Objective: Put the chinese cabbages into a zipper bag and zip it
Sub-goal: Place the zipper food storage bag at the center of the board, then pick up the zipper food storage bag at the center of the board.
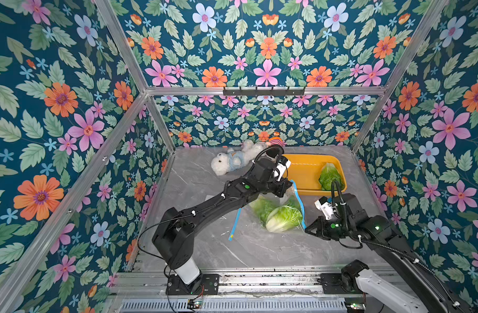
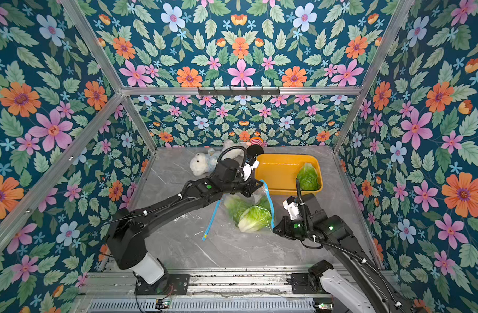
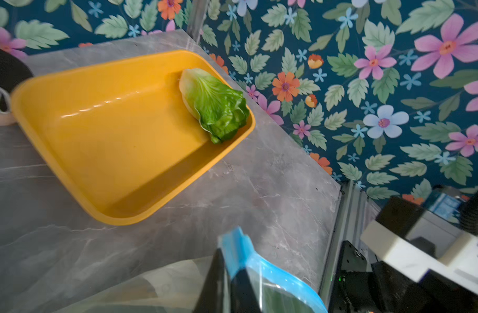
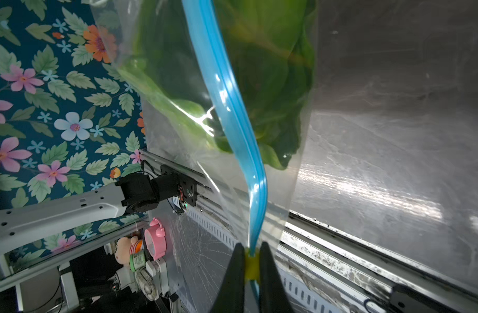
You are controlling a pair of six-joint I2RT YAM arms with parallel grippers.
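Pinching the yellow end of the blue zip strip (image 4: 232, 108), the right tool (image 4: 250, 250) has its fingers pressed together on it, and the zipper bag (image 4: 294, 173) stretches away from there. The left tool (image 3: 229, 267) sits at the strip's far end. Its fingers are cut off by the frame edge and the strip covers the gap, so I cannot tell whether it grips. Two chinese cabbages (image 1: 282, 218) lie inside the bag on the table (image 1: 205, 244), blurred by plastic glare. A separate blue zip strip (image 1: 235, 225) lies loose on the table, well apart, while this bag's lips run together between the tools. A third cabbage (image 1: 330, 176) rests in the yellow tray (image 1: 303, 173), its near end crossed by the right arm's cable.
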